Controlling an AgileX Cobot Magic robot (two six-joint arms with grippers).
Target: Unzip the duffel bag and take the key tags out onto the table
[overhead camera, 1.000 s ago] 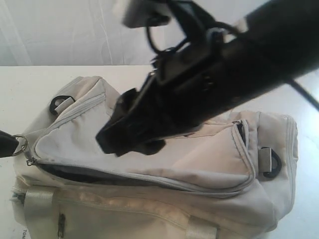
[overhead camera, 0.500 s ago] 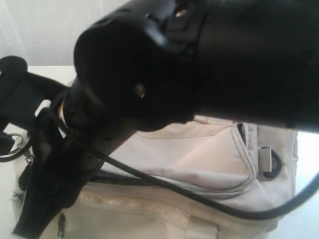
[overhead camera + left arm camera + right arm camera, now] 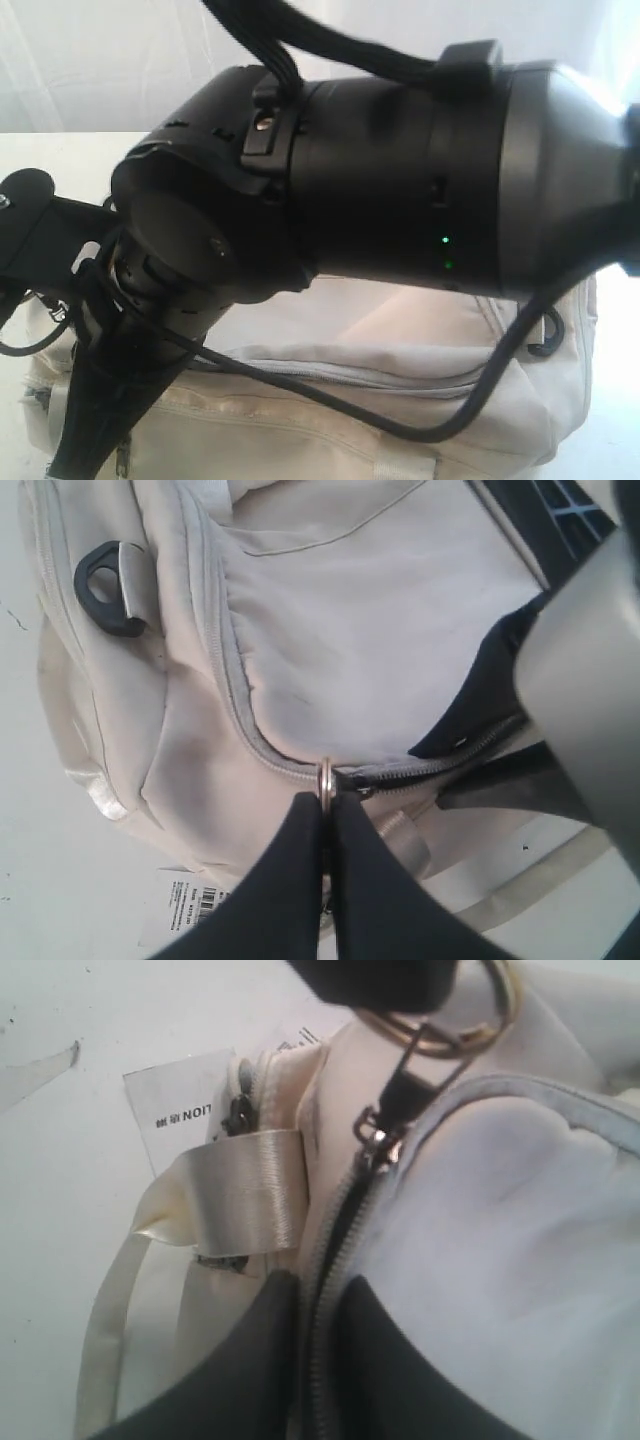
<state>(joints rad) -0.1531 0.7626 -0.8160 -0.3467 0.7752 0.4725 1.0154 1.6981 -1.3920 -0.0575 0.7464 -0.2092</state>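
The cream duffel bag [image 3: 400,400] lies on the white table [image 3: 40,160], mostly hidden in the exterior view by my right arm [image 3: 350,180]. My left gripper [image 3: 326,802] is shut on the metal ring [image 3: 325,777] of the zipper pull. Behind the pull the zip gapes and shows dark lining [image 3: 480,700]. My right gripper [image 3: 315,1285] straddles the open zip edge [image 3: 322,1260] just behind the slider [image 3: 378,1145], its jaws pressed onto the zipper tape. The key tags are hidden.
A paper label with a barcode [image 3: 190,900] lies on the table at the bag's end, beside a pale webbing strap [image 3: 235,1200]. Black D-rings [image 3: 105,580] sit at the bag's ends. A black cable [image 3: 400,425] droops across the bag's front.
My right arm has swung down and left across the bag, now filling the exterior view, and its jaws have closed in. The left gripper still holds the pull ring.
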